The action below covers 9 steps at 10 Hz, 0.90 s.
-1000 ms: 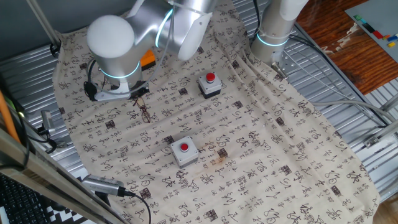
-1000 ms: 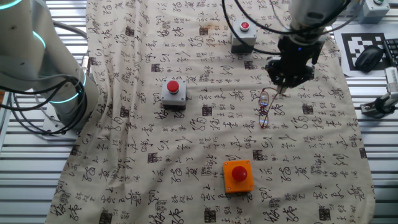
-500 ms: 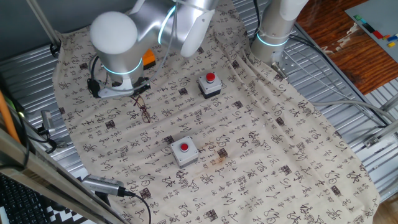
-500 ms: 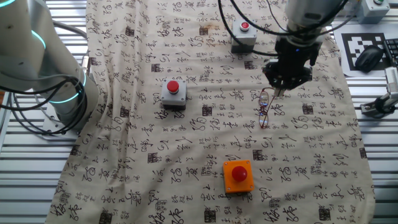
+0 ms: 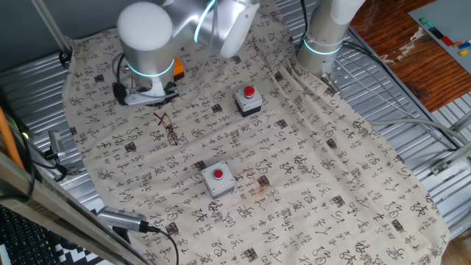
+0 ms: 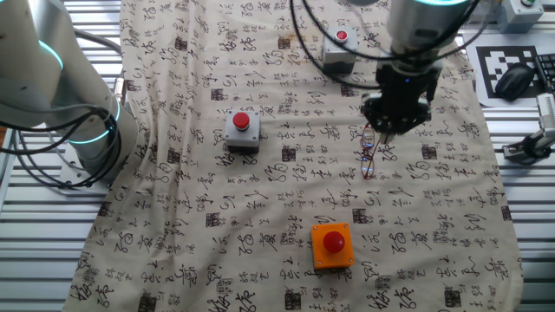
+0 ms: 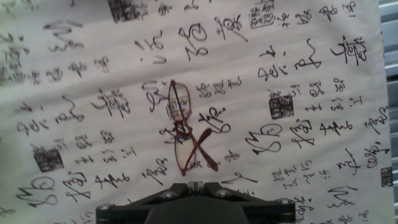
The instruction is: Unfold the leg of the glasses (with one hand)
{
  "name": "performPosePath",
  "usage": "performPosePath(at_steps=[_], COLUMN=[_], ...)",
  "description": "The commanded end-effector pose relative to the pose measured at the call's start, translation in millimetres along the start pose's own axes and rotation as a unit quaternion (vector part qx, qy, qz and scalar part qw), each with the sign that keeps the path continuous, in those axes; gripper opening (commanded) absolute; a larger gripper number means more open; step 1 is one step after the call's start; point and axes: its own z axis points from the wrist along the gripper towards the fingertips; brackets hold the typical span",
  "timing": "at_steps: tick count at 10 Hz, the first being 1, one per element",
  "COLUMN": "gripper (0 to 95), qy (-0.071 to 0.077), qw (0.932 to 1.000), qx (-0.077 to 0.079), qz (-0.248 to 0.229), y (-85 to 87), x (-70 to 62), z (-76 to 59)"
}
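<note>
The glasses [image 7: 183, 133] lie on the printed cloth, thin reddish-brown rim and clear lenses, with two thin legs crossing in an X over the lower lens. One fixed view shows the glasses [image 5: 168, 130] [image 6: 369, 155] left of the table's middle, the other right of it. My gripper [image 7: 194, 184] hangs above the cloth just past the glasses' near end, its fingertips pressed together with nothing between them. From the side, my gripper [image 5: 156, 101] [image 6: 389, 128] is lifted off the cloth and apart from the frame.
Two grey boxes with red buttons [image 5: 249, 101] [image 5: 218, 179] stand on the cloth. An orange button box [image 6: 332, 244] sits beyond the glasses. A second robot's base [image 5: 324, 37] stands at the cloth's edge. Metal slats surround the cloth.
My gripper has shifted a little at the same height toward the orange box. The glasses stay on the cloth in the same spot.
</note>
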Motion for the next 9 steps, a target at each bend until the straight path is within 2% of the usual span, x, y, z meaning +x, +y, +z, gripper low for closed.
performPosePath(at_steps=[1,4,7,9], gripper=[0.0,0.0,0.0,0.0], qy=[-0.001,-0.008,-0.019,-0.021], qw=[1.0000,1.0000,0.9997,0.9996], qx=[-0.005,-0.005,-0.012,-0.013], qz=[-0.001,0.002,0.007,0.013], y=[-4.4,-8.0,-8.9,-8.6], x=[-4.2,-13.8,-18.7,-21.1], z=[2.9,7.1,3.1,-2.0])
